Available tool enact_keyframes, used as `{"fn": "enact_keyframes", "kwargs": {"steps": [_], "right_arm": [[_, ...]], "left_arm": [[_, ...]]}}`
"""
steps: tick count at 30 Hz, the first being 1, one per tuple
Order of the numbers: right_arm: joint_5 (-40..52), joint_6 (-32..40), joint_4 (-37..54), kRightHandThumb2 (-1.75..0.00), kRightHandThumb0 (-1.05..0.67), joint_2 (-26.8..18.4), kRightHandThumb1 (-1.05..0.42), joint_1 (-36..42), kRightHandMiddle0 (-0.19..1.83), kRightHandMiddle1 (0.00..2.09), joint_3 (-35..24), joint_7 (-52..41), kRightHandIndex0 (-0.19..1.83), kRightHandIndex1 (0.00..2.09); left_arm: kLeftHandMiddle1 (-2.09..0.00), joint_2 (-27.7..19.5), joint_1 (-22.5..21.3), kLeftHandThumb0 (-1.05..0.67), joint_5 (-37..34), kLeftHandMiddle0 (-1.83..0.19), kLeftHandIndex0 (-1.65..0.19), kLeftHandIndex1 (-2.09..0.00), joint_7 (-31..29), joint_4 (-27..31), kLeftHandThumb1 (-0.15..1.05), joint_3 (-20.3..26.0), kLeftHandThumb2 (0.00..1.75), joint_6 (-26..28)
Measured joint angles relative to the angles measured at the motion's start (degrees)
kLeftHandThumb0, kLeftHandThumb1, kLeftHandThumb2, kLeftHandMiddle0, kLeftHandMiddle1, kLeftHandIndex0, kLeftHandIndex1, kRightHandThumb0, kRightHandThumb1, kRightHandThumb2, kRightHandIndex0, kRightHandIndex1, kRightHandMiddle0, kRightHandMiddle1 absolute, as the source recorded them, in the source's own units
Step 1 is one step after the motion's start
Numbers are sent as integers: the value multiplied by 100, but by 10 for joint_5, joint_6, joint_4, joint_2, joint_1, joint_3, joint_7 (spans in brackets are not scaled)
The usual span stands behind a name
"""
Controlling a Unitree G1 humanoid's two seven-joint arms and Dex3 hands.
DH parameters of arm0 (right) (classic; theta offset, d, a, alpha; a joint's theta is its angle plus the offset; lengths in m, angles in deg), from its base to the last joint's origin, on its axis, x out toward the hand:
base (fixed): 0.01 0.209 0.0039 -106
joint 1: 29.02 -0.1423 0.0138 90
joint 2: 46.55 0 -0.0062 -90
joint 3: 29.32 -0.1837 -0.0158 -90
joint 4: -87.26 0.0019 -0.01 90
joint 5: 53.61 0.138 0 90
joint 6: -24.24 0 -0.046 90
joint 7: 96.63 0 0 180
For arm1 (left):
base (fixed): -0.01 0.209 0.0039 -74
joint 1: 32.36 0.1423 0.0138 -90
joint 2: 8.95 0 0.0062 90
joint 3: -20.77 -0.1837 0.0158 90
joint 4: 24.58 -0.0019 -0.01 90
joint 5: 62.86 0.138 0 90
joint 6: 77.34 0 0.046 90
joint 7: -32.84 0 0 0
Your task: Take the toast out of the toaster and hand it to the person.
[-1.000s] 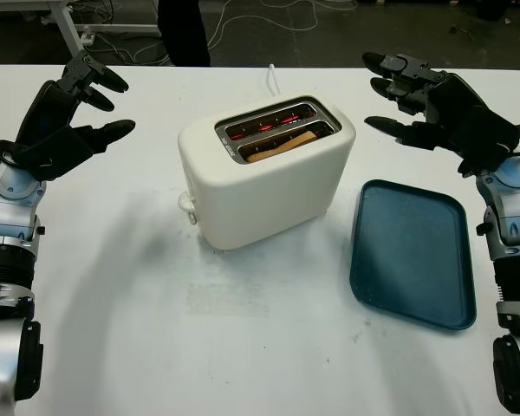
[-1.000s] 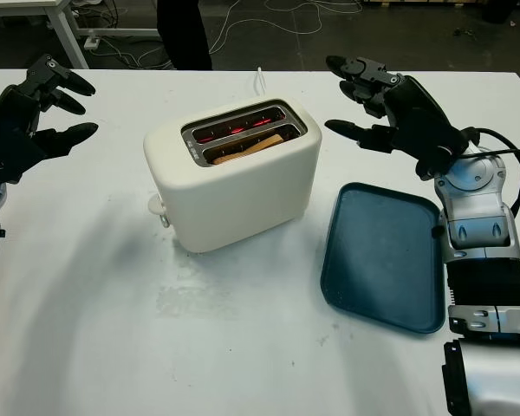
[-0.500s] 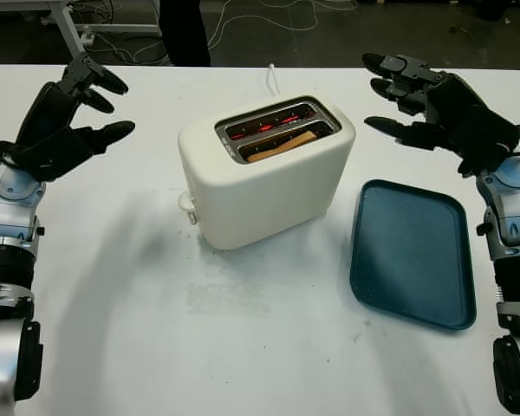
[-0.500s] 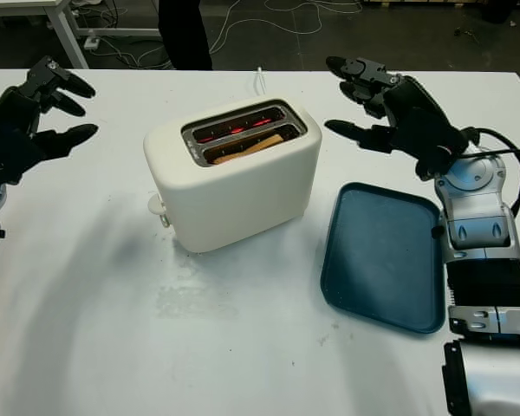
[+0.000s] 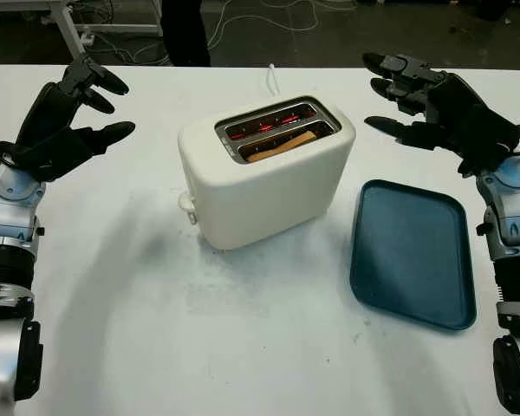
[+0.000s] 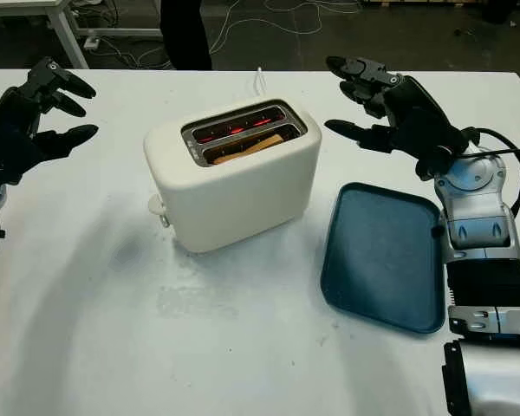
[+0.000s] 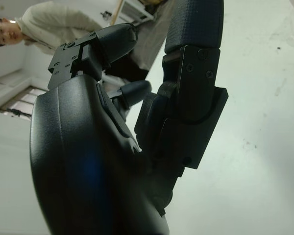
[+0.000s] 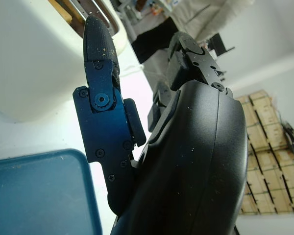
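Two slots run along the top of the cream, rounded plastic toaster [image 5: 264, 173] at the centre of the head-camera frame, and we see the thin golden-brown slice of toast [image 5: 282, 145] sunk in the nearer one, only its upper edge showing, while the far slot glows red. The slice's long axis follows the slot, rising from lower left to upper right across the frame. Our right robot hand [image 5: 420, 108] hangs in the upper right, wide and holding nothing, above the white worktop [image 5: 243, 347] and just beyond the far edge of the dark teal rectangular plastic tray [image 5: 413, 251]. Our left robot hand [image 5: 74, 117] sits in the upper left, likewise spread and empty, well apart from the toaster. We judge the right one the nearer: the toast lies to its lower left in the frame, so a reach must travel across and down into the slot. A person in a light top [image 7: 54, 27] shows at the upper left of the left wrist view.
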Motion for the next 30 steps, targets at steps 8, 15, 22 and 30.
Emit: {"fn": "enact_keyframes", "kwargs": {"steps": [8, 15, 22, 30], "right_arm": [[0, -5, -2, -22, -68, 0, -92, 0, 24, 0, 0, 0, 21, 1], [0, -4, -2, -22, -67, 0, -92, 0, 23, 0, 0, 0, 21, 0], [0, -4, -2, -22, -63, 0, -92, 0, 24, 0, 0, 0, 21, 1], [-1, -4, -2, -22, -66, 0, -92, 0, 25, 1, 0, 1, 22, 1]], "left_arm": [[-165, 0, 0, -105, 2, 0, 0, -154, 1, -3, 92, 0, 36, -1], [-164, 0, 0, -105, 0, 0, 0, -153, 0, -3, 92, 0, 34, -1], [-162, 0, 0, -105, 0, 0, 0, -151, 0, -7, 92, 0, 34, -9], [-164, 0, 0, -105, 1, 0, 0, -152, 2, -8, 92, 0, 37, -14]]}}
